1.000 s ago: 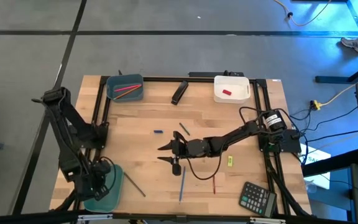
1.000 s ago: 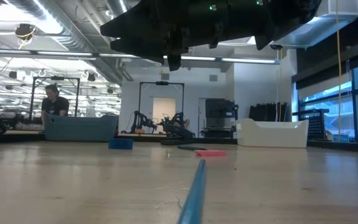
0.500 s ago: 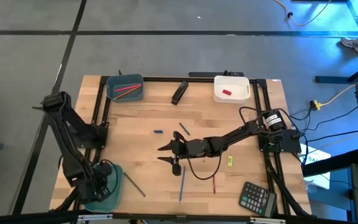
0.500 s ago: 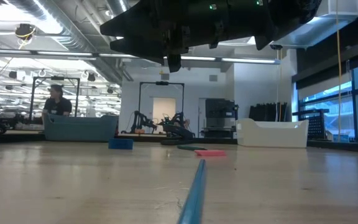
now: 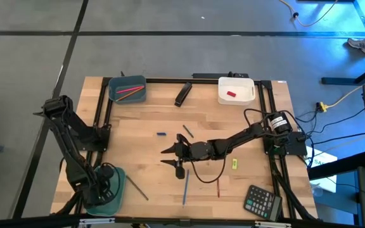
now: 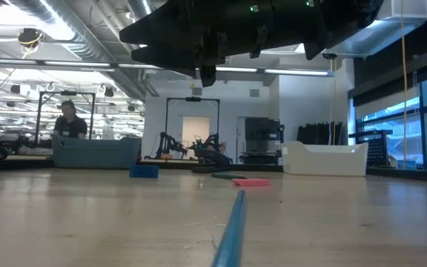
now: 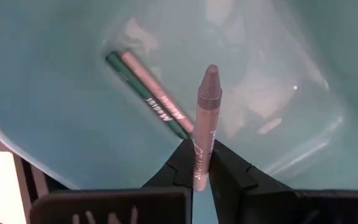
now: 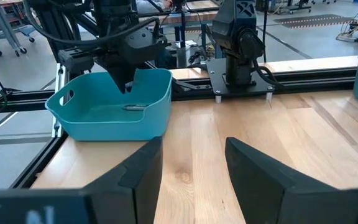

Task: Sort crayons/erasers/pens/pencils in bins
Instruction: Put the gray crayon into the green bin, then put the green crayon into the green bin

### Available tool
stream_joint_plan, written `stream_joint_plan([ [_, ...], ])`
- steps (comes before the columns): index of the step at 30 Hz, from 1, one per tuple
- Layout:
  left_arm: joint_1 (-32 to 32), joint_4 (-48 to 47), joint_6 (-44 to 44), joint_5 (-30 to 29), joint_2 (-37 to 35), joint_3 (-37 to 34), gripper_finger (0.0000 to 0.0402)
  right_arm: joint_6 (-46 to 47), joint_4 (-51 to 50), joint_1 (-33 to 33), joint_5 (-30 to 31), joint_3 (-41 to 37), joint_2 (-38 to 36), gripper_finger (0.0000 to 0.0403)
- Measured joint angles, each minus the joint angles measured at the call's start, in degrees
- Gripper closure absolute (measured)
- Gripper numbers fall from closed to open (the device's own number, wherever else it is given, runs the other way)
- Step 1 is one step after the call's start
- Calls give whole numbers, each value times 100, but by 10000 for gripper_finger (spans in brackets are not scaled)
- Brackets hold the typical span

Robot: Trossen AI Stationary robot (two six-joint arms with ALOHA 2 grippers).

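Table (image 5: 151, 158), pale wood, black-railed, seen from above; contents listed left to right.

Teal bin (image 5: 106, 196), lower left of the high frame, at the table's near-left corner. Left end effector (image 7: 201, 168) hangs inside it, closed on a pale crayon (image 7: 205, 118) that stands up between its fingers. Two more crayons (image 7: 148, 99) lie side by side on the bin floor, one green, one light.

Grey pen (image 5: 137, 188), loose on the wood just right of the teal bin, lying aslant.

Blue-grey bin (image 5: 127, 88), upper left of the high frame, holding pink-red and orange pencils (image 5: 129, 92).

Small blue piece (image 5: 161, 134), left of centre, alone on the wood.

Black stapler-like object (image 5: 182, 94), upper centre, near the back rail.

Dark pen (image 5: 188, 130), centre, just above the right arm.

Right end effector (image 5: 170, 156), centre of the high frame, above the table, fingers spread apart and holding nothing.

Blue pencil (image 5: 185, 187), lower centre, just below that end effector.

Thin dark red pen (image 5: 218, 187), right of the blue pencil.

Yellow-green piece (image 5: 235, 164), right of centre.

White bin (image 5: 236, 90), upper right, with a red eraser (image 5: 231, 94) inside.

Black calculator (image 5: 262, 201), lower right corner.
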Motion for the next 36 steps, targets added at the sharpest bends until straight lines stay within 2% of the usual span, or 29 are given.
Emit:
stream_joint_plan([
  [10,93,14,-36,334,0,-216,376,122,-237,0,54,0,0,225],
  [22,118,34,109,352,0,-218,303,114,-250,0,57,0,0,225],
  [28,121,46,113,359,-2,-218,295,111,-264,0,98,0,0,225],
  [33,212,57,261,609,-14,-89,296,122,-388,2,657,0,0,225],
  [36,243,16,480,650,-20,79,299,286,-826,0,1195,0,-65,225],
])
